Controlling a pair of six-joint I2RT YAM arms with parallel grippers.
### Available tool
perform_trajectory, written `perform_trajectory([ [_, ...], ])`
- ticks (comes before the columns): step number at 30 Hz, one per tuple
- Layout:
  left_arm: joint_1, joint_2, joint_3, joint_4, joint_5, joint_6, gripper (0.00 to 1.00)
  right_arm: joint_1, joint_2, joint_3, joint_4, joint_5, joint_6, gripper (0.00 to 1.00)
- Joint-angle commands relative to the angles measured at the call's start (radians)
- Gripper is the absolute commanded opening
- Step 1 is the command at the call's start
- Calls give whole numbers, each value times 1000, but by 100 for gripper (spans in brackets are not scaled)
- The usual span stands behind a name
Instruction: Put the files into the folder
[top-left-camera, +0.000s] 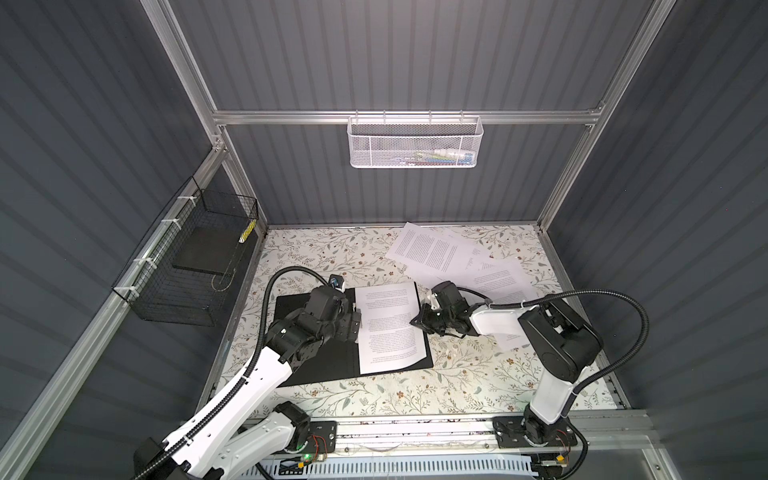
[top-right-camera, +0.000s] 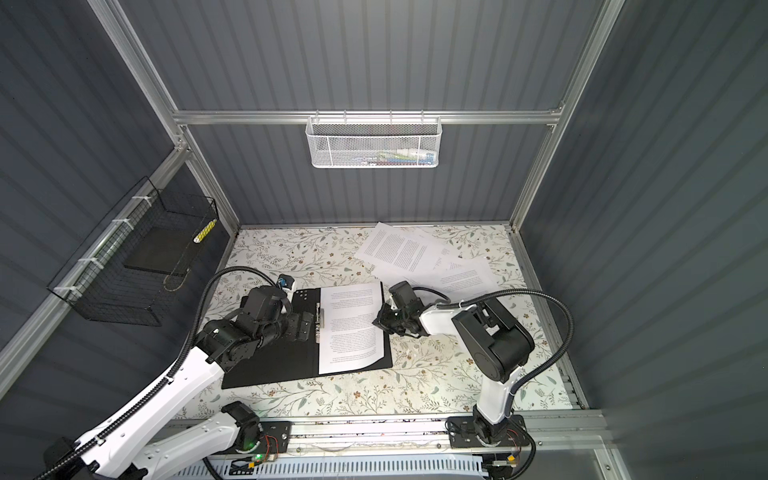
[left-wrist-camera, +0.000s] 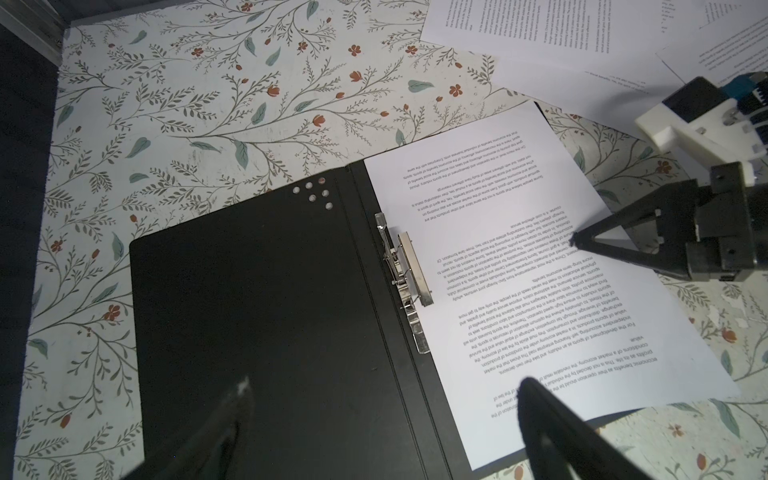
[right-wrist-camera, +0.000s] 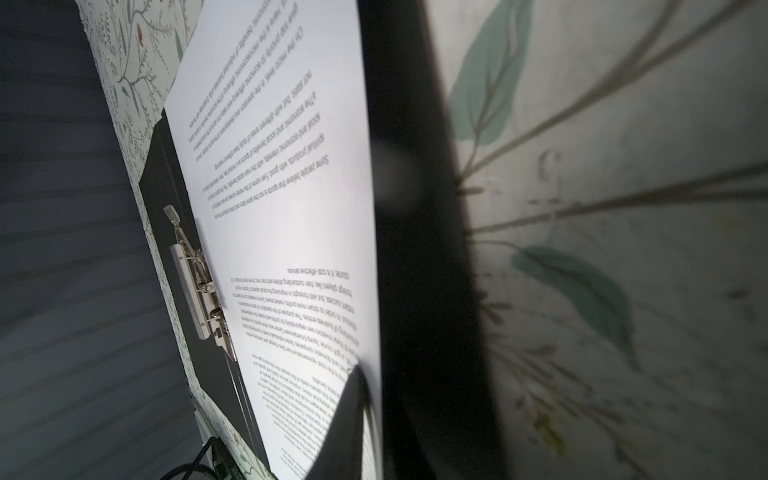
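One sheet (top-left-camera: 390, 328) on open folder (top-left-camera: 332, 365) — left fingers (left-wrist-camera: 548, 424) spread wide, right fingers (left-wrist-camera: 660, 205) closed, tips touching sheet

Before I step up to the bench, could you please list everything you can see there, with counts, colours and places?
folder: one, black inside, open, centre-left
metal clip: one, silver, at folder's spine
filed sheet: one, white, on folder's right half
loose sheets: at least three, white, overlapping, far right
table cover: one, cream floral, under folder and sheets
mesh basket: one, white, back rail; contents unclear
wire basket: one, black, left wall
slab: one, dark grey, inside wire basket
left end effector: one, black, open above folder
right end effector: one, black, closed on filed sheet's right edge
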Motion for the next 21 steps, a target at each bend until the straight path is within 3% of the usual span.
perform_trajectory([
  [1,-3,5,-13,8,15,17,100,7,17,34,-35,-7,-33,12],
  [6,-3,8,-13,8,14,17,100,6,19,35,-38,-9,-31,14],
  [21,-2,12,-13,11,21,21,100,8,-28,17,-102,42,-45,60],
])
